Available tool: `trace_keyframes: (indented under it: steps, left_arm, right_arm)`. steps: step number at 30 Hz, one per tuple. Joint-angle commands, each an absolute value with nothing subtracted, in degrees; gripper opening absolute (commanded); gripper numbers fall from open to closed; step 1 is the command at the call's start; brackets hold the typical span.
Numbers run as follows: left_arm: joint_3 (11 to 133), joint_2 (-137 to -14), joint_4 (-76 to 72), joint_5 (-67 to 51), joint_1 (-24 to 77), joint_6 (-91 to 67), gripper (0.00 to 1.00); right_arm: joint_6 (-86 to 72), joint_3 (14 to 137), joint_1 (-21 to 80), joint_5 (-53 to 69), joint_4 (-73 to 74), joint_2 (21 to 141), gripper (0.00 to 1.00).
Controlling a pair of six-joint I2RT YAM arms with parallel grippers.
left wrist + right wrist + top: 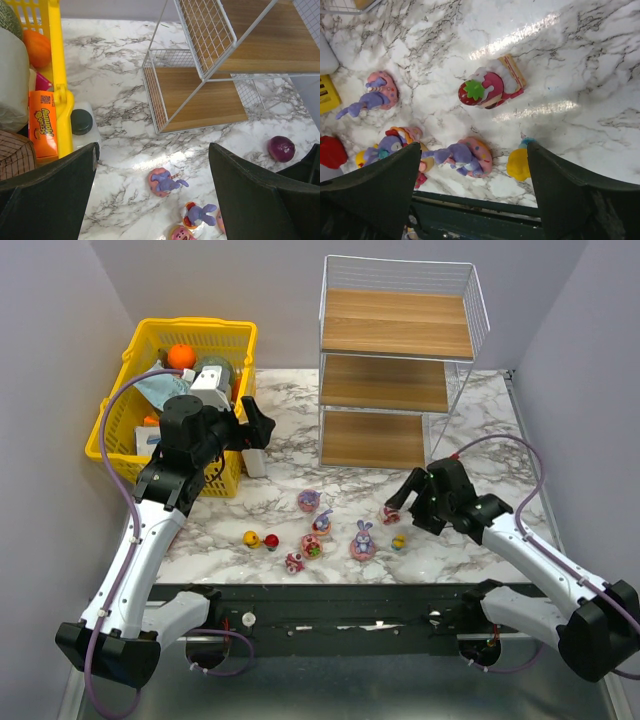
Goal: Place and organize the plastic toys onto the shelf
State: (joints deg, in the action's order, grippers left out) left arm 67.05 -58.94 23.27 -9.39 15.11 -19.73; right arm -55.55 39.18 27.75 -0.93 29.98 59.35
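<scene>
Marble table (pixel 280 405) holds toys (pixel 362 541); grey walls (pixel 280 290).

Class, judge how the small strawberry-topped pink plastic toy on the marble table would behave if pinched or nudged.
The strawberry-topped pink plastic toy looks rigid and glossy, so it is probably hard, light and slippery. Its flat faces suggest a push would slide it rather than roll it.

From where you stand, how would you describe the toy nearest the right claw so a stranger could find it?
Start at the white wire shelf; in front of its right corner, over the marble table, the right gripper hangs open. The toy at its tips is a pink cake slice topped with a red strawberry, unlike the purple bunny figures nearby.
</scene>
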Motion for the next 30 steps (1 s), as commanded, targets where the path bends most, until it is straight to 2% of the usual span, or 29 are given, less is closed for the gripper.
trace_keyframes:
  steps: [1, 6, 9, 10, 13, 30]
  left_arm:
    - [67.24, -58.89, 24.08, -8.61, 14.94, -19.33, 0.99]
    - [67.41, -58.97, 23.47, -9.49, 14.94, -20.56, 0.99]
    - [66.89, -58.97, 22.85, -9.93, 14.94, -21.09, 0.99]
    - [66.88, -58.97, 22.94, -10.02, 14.94, -21.09, 0.99]
    - [66.53, -58.71, 22.94, -9.84, 14.94, -21.18, 0.99]
    - [66.62, -59.24, 23.11, -9.32, 14.94, -20.48, 0.99]
  right_arm:
    - [-71.15, 40.26, 27.6, -0.26, 35.95, 58.89, 1.0]
    - [-85.75, 37.28, 27.95, 0.35, 33.58, 59.33, 0.98]
    - [-93.41, 35.95, 29.0, -4.2, 30.6, 59.41, 0.92]
    - [-96.04, 35.43, 29.26, -4.74, 30.24, 59.68, 0.86]
    - [-100.79, 35.07, 29.97, -6.15, 30.59, 61.69, 0.83]
    - [-104.5, 32.08, 30.94, -14.33, 21.45, 66.97, 0.72]
